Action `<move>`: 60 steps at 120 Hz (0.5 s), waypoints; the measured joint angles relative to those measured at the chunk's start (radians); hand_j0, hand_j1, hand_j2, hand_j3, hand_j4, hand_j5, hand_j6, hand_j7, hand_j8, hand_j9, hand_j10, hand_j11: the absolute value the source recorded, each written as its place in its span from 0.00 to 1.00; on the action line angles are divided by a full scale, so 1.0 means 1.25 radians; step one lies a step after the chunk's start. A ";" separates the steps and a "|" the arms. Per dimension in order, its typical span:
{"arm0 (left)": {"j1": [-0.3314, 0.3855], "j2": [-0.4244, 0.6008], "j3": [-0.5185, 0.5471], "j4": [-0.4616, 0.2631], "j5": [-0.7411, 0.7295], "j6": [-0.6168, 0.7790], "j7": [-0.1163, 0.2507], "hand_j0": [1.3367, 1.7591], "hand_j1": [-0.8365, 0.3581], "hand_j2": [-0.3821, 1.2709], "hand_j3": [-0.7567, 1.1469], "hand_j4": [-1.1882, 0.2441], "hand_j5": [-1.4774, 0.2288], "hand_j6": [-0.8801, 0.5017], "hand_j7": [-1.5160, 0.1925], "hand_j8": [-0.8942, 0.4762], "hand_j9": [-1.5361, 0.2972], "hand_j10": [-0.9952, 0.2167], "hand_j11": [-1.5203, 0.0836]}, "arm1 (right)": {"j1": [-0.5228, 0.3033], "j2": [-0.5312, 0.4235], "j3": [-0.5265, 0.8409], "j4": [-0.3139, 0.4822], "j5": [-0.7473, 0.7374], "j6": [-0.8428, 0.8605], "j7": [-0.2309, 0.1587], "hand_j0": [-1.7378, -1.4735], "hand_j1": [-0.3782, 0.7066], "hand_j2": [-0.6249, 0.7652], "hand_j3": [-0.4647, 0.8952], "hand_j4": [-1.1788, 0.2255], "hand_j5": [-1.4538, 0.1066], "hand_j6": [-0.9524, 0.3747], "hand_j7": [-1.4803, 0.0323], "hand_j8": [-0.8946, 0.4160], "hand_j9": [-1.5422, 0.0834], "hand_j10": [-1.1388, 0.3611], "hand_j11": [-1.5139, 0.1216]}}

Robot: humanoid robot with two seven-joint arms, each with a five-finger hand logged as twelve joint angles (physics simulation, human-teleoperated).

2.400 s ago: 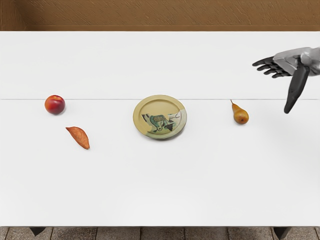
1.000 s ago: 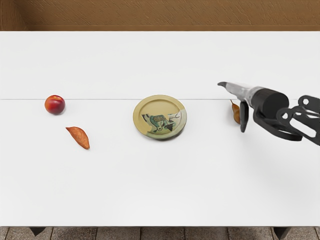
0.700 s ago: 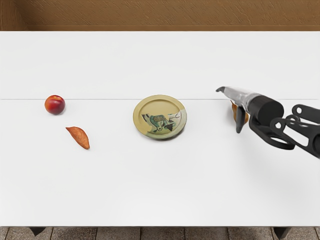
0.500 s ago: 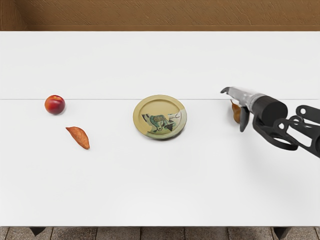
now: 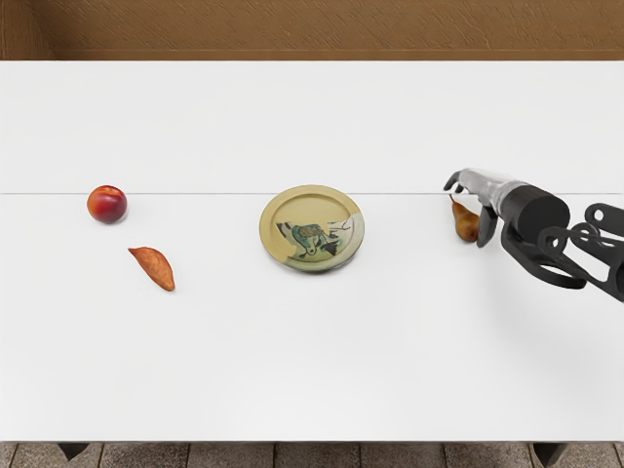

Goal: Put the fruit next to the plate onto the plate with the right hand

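Grasping step: the right hand (image 5: 481, 193) is set over the pear (image 5: 464, 226), right of the plate (image 5: 283, 210). Clamped or not, can't be told. Firm grip needed before lifting.

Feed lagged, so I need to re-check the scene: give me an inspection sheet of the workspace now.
Surface: white table, faint seam across it.
Job's things: pear lies on the table right of the plate, apart from it.
Clutter: red peach and sweet potato at far left.
Grippers: right robot hand at the pear, partly covering it; grasp cannot be told; left not in view.
Cables: nothing seen.
Surroundings: brown wall behind, tiled floor below.
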 joint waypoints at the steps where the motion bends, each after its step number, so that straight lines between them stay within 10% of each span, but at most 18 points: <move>1: 0.000 0.000 0.000 0.000 0.000 0.000 0.000 0.76 0.98 0.23 0.40 0.82 0.85 0.63 0.88 0.64 0.83 0.81 0.94 | 0.000 0.000 0.000 0.000 0.000 -0.001 0.000 0.30 0.35 0.42 0.34 0.63 0.69 0.49 0.73 0.46 0.71 0.56 0.69; 60: 0.000 0.000 0.000 0.000 0.000 0.000 0.000 0.76 0.98 0.23 0.40 0.82 0.85 0.63 0.88 0.64 0.83 0.81 0.94 | -0.028 0.026 0.001 -0.011 -0.022 -0.040 0.000 0.35 0.42 0.35 0.49 0.51 0.56 0.51 0.60 0.44 0.59 0.46 0.57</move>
